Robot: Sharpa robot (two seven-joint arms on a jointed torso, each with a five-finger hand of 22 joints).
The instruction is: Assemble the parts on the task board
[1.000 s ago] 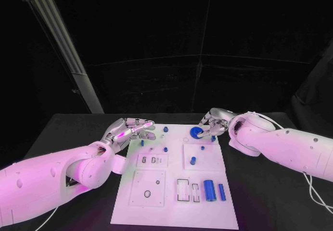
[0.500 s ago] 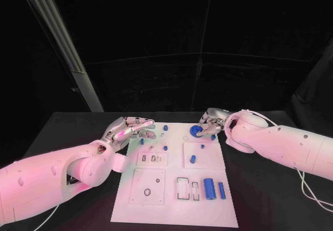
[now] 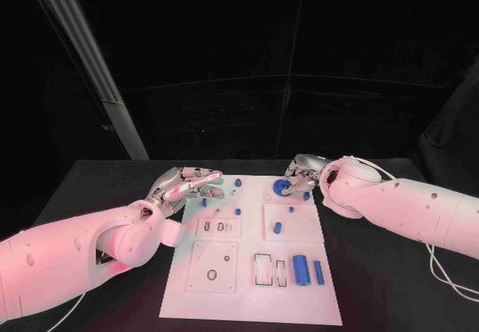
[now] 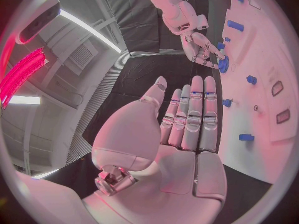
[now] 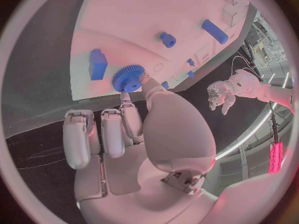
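At task board's (image 3: 250, 290) far right corner, right hand (image 3: 302, 177) pinching blue gear (image 3: 284, 187). Left hand (image 3: 185, 185) open, hovering. Next, probably: lowering gear squarely onto its seat.

Parts (image 3: 300, 271) on task board (image 3: 250, 304), mid-table (image 3: 100, 176)

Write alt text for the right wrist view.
The right robot hand pinches a blue gear over the far end of the white task board, where other small blue parts lie. Beyond the board, the left robot hand hangs open.
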